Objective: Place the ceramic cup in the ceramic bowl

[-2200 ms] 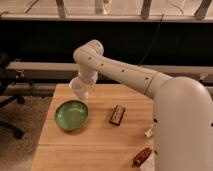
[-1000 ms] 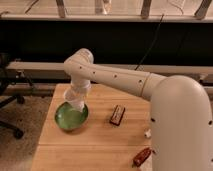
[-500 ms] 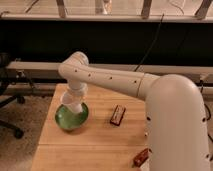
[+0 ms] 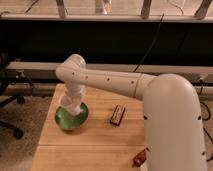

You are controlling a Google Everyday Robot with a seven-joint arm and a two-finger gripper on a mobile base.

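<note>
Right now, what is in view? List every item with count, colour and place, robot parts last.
ceramic bowl: one, green, left part of the table.
ceramic cup: one, white, at the gripper over the bowl; whether it rests in the bowl cannot be told.
flat packet: one, dark brown, mid-table, right of the bowl.
second packet: one, reddish brown, near the table's front edge.
table: one, light wood.
office chair: one, black, far left, partly seen.
arm: one, white, reaching left.
gripper: one, white, directly above the bowl.
</note>
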